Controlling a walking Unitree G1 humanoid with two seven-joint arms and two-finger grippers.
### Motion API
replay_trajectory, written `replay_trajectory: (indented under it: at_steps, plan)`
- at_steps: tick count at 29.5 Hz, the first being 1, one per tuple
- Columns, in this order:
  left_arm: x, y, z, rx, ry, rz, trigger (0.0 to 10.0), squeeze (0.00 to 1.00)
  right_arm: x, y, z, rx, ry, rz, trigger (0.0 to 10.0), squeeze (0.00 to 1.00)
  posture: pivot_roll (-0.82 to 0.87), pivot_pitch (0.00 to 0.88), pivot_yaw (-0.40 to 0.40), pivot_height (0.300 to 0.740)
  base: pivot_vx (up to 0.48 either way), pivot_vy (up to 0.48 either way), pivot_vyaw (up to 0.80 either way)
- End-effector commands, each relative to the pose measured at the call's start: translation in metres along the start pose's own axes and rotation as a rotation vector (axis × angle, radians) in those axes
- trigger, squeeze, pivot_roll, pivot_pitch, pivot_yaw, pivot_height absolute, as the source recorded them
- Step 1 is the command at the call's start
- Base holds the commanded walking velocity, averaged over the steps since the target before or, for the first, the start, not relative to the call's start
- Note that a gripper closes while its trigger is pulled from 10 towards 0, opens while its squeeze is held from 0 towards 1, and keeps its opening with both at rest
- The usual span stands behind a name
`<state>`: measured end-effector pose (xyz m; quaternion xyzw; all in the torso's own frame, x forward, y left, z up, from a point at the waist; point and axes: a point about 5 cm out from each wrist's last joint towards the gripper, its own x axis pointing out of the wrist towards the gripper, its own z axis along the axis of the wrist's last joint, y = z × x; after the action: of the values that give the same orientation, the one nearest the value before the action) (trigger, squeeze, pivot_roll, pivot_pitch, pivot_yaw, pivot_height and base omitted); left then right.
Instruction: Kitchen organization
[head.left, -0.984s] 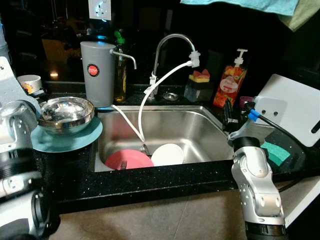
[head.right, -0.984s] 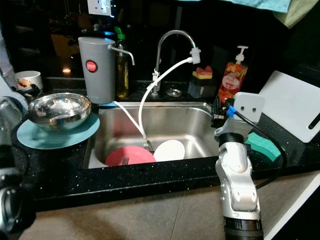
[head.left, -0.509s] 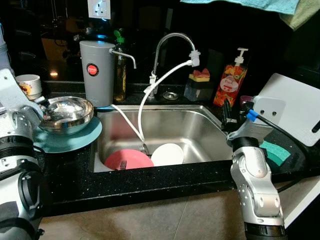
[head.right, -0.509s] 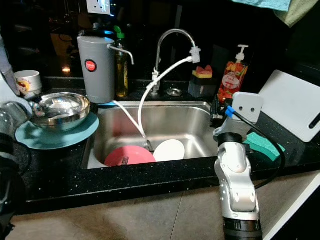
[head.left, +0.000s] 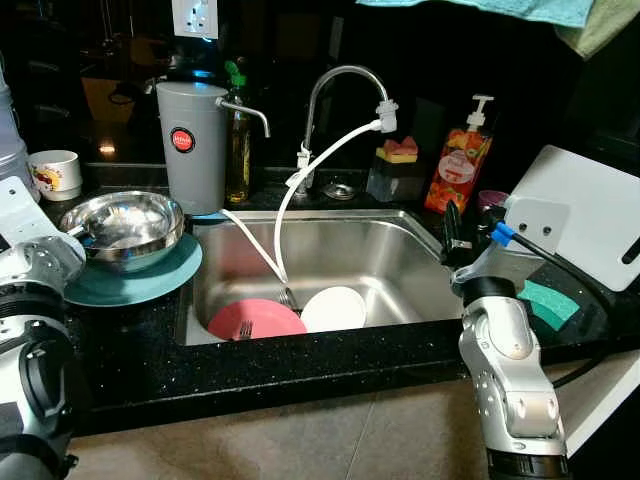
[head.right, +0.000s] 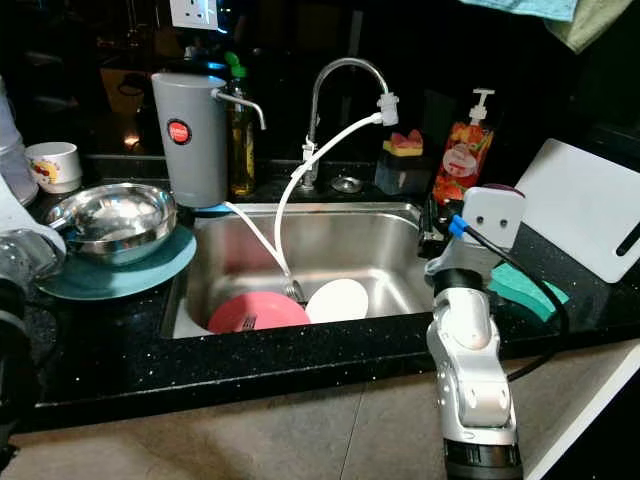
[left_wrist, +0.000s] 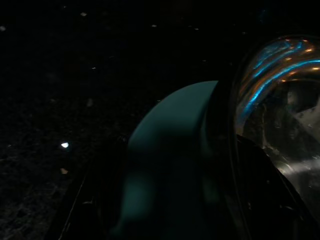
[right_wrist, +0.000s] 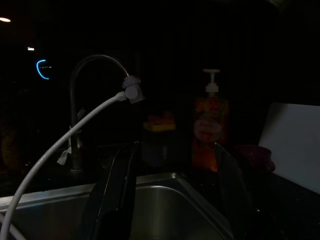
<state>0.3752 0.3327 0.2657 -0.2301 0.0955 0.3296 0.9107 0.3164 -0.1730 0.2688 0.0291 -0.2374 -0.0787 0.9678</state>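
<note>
Seemingly early: from the head, a shiny steel bowl (head.left: 122, 222) sits on a teal round plate (head.left: 150, 278) left of the steel sink (head.left: 400, 262), where a pink plate (head.left: 256, 320) and white plate (head.left: 334, 308) remain. Left wrist: bowl close; left jaws' state unclear. Right wrist: right jaws (right_wrist: 175, 195) spread, empty, over the sink's right rim.

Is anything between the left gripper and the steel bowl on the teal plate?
Nothing visible stands between them. The steel bowl sits on the teal plate left of the sink, and the left wrist view shows bowl and plate right ahead. The right gripper hangs open at the sink's right edge.
</note>
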Motion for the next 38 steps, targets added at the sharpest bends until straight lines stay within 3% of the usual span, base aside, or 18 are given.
replay_trajectory:
  at_steps: [1, 18, 19, 20, 21, 24, 25, 28, 31, 33, 38]
  plan:
    - [0.003, 0.005, -0.005, 0.009, 0.016, 0.027, 0.0, 0.0, -0.001, 0.001, 0.001, 0.001, 0.002, -0.001, 10.0, 0.0, 0.09, 0.0, -0.101, 0.74, 0.0, 0.0, 0.0]
    - [-0.001, -0.004, 0.002, 0.06, -0.077, -0.002, 0.0, 0.0, 0.004, 0.008, 0.006, 0.025, -0.017, 0.021, 10.0, 0.0, 0.1, 0.0, -0.106, 0.74, 0.0, 0.0, 0.0]
    - [-0.002, -0.008, 0.004, 0.094, -0.1, -0.026, 10.0, 0.0, 0.004, 0.008, 0.006, 0.025, -0.016, 0.022, 10.0, 0.0, 0.1, 0.0, -0.106, 0.74, 0.0, 0.0, 0.0]
    - [-0.002, -0.008, 0.004, 0.094, -0.1, -0.026, 10.0, 0.0, 0.004, 0.008, 0.006, 0.025, -0.016, 0.022, 10.0, 0.0, 0.1, 0.0, -0.106, 0.74, 0.0, 0.0, 0.0]
    - [-0.004, -0.013, 0.007, 0.147, -0.139, -0.045, 10.0, 0.0, 0.004, 0.008, 0.006, 0.026, -0.016, 0.022, 10.0, 0.0, 0.1, 0.006, -0.109, 0.74, 0.0, 0.0, 0.0]
    - [-0.016, -0.031, 0.022, 0.272, -0.323, -0.094, 10.0, 0.0, 0.004, 0.009, 0.006, 0.028, -0.013, 0.025, 10.0, 0.0, 0.1, 0.008, -0.109, 0.74, 0.0, 0.0, 0.0]
    - [-0.016, -0.031, 0.022, 0.272, -0.323, -0.094, 10.0, 0.0, 0.004, 0.009, 0.006, 0.028, -0.013, 0.025, 10.0, 0.0, 0.1, 0.008, -0.109, 0.74, 0.0, 0.0, 0.0]
    - [-0.033, -0.045, 0.042, 0.324, -0.532, -0.13, 10.0, 0.0, 0.004, 0.01, 0.006, 0.031, -0.014, 0.027, 10.0, 0.0, 0.1, 0.008, -0.108, 0.74, 0.0, 0.0, 0.0]
    - [-0.047, -0.057, 0.051, 0.378, -0.663, -0.182, 10.0, 0.0, 0.004, 0.011, 0.005, 0.034, -0.013, 0.029, 10.0, 0.0, 0.1, 0.008, -0.108, 0.74, 0.0, 0.0, 0.0]
    - [-0.053, -0.062, 0.052, 0.425, -0.719, -0.201, 10.0, 0.0, 0.004, 0.011, 0.005, 0.035, -0.013, 0.029, 10.0, 0.0, 0.1, 0.008, -0.108, 0.74, 0.0, 0.0, 0.0]
    - [-0.052, -0.064, 0.043, 0.458, -0.684, -0.193, 10.0, 0.0, 0.003, 0.011, 0.005, 0.037, -0.013, 0.029, 10.0, 0.0, 0.1, 0.009, -0.106, 0.74, 0.0, 0.0, 0.0]
